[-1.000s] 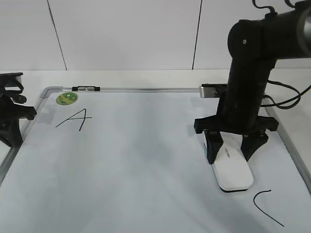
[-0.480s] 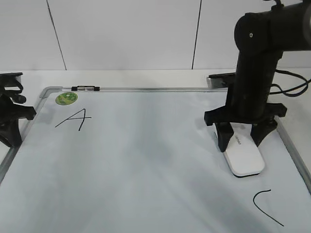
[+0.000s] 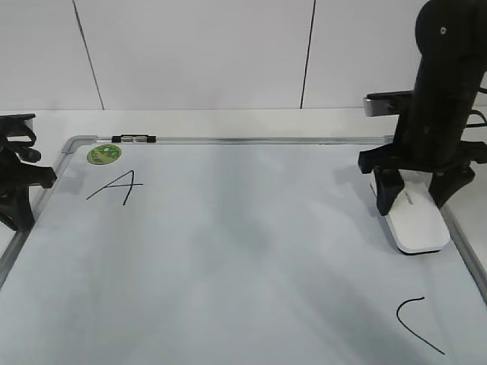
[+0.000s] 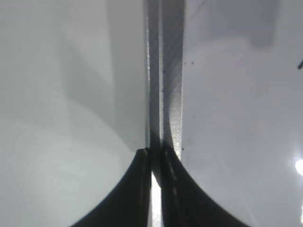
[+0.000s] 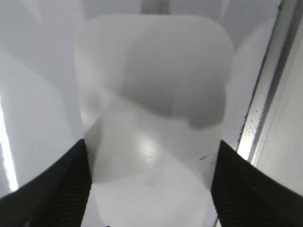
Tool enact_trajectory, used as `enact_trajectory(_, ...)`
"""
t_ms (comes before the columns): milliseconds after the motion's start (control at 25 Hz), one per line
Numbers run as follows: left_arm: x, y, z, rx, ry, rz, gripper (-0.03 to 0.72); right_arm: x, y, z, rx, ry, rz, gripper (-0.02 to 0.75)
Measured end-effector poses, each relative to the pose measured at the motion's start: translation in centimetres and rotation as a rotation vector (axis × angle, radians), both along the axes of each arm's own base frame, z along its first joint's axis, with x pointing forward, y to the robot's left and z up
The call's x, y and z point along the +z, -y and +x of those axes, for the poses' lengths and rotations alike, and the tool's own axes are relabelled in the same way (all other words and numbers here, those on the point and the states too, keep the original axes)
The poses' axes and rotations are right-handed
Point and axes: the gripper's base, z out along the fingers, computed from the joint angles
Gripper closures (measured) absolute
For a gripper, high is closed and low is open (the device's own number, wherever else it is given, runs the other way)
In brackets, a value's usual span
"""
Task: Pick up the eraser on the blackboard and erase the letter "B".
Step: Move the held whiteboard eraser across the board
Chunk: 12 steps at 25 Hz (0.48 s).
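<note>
The white eraser [image 3: 418, 228] is held above the blackboard [image 3: 243, 251] beside its right frame. My right gripper [image 3: 415, 199] is shut on it, one finger on each long side. In the right wrist view the eraser [image 5: 154, 104] fills the space between my fingers [image 5: 151, 189], with the board's frame [image 5: 265, 99] just to its right. No letter "B" shows anywhere on the board. My left gripper [image 3: 19, 217] is shut and empty over the board's left frame [image 4: 165, 71], its closed jaws [image 4: 156, 158] low in the left wrist view.
A black "A" [image 3: 116, 186] is drawn at the board's top left, with a green round magnet [image 3: 104, 154] above it. A marker [image 3: 133, 138] lies on the top frame. A black "C"-like curve [image 3: 418, 325] is at the bottom right.
My right gripper has lifted the eraser and carried it to the right and towards the back, from the board's right-centre to beside the right frame. The left arm has not moved.
</note>
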Motion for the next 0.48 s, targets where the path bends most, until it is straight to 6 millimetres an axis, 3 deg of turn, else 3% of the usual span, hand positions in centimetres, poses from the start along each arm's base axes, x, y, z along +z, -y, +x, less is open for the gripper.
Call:
enact_trajectory(280,0.0,0.0,0.0,0.005,-0.002,-0.007,0.671,0.0,3.4,0.6,-0.069,-0.007,0.035,0.203)
enact_trajectory(480,0.0,0.0,0.0,0.005,-0.002,-0.007,0.671,0.0,3.8,0.6,-0.039,-0.012,0.063,0.203)
